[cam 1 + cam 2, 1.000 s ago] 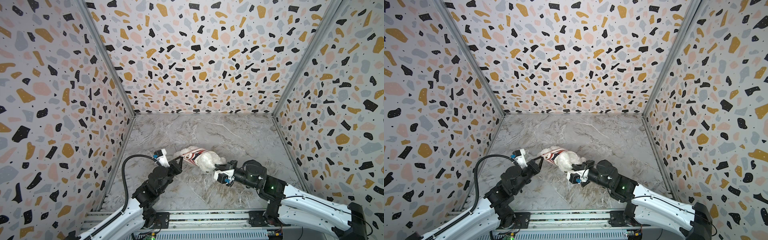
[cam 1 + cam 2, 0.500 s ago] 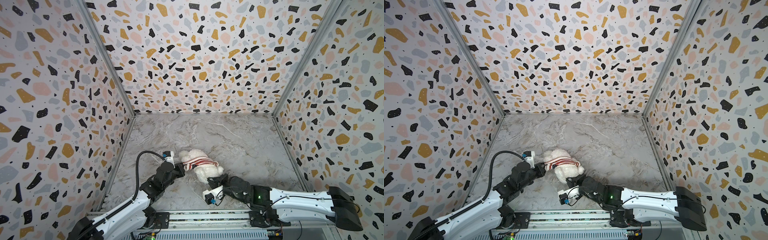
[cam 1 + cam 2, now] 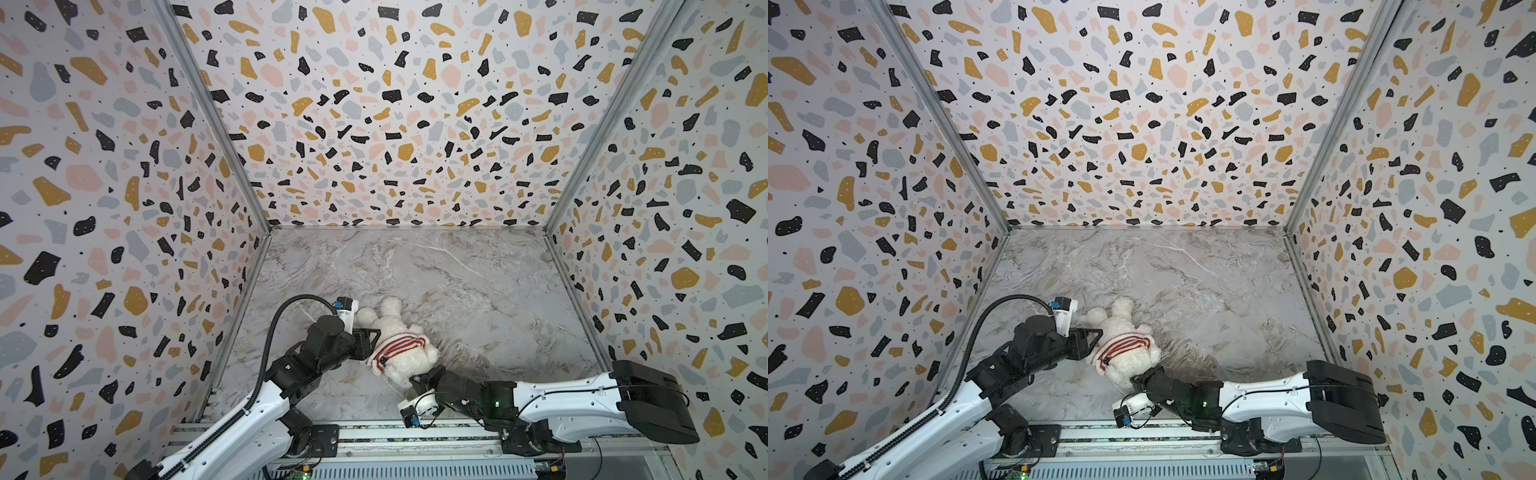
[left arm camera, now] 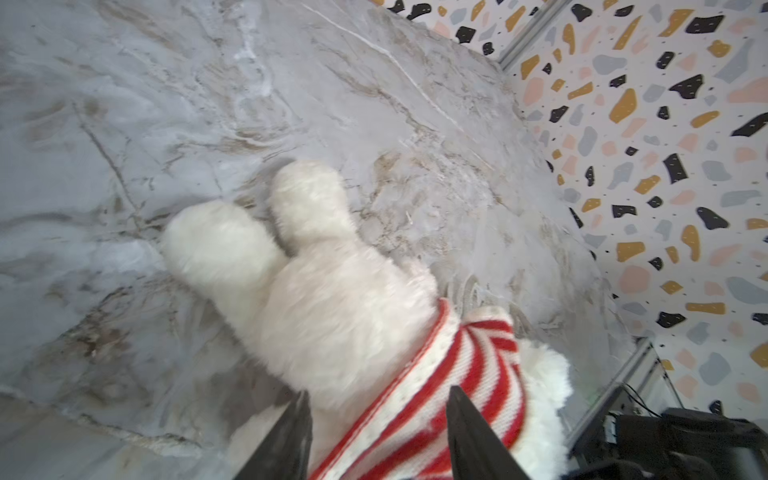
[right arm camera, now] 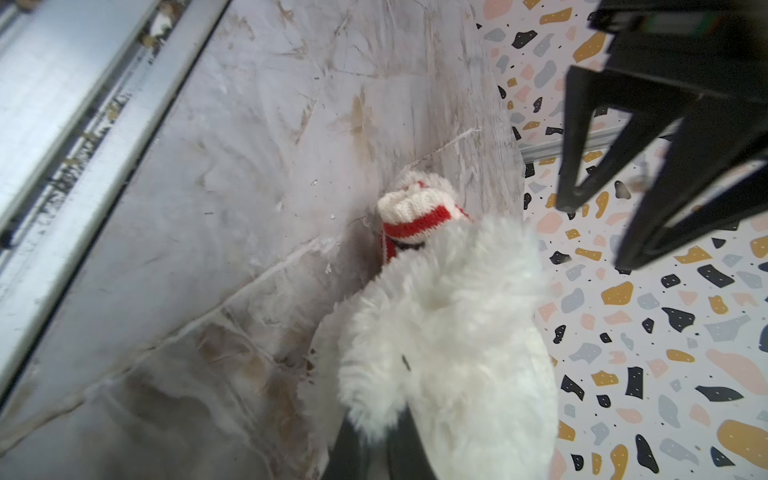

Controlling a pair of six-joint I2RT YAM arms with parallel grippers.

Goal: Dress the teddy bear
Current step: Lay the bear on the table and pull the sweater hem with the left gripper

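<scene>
Up front on the marble bench, the fluffy white plush teddy bear lies face hidden, in a red-striped knit top. Left end effector gapes; right end effector pinches its fur, tips buried.

Grey marble-patterned tabletop, terrazzo-speckled walls on three sides, metal rail along the front edge.
</scene>
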